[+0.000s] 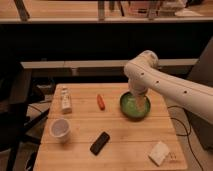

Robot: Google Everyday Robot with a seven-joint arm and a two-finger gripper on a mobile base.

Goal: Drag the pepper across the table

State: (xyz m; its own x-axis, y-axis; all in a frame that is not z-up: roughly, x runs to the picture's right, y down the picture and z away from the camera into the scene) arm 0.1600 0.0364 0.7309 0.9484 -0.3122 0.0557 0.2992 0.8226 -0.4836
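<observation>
While pepper [101,101] lies on table [122,147], claw [139,103] hangs over green bowl [126,109], grip unreadable

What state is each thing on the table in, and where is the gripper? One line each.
pepper: lying flat on the table, nothing touching it.
green bowl: upright, under the gripper.
white cup: upright, mouth up.
small bottle: standing upright.
black slab: lying flat.
white block: lying flat near a table corner.
gripper: above the green bowl, apart from the pepper.
</observation>
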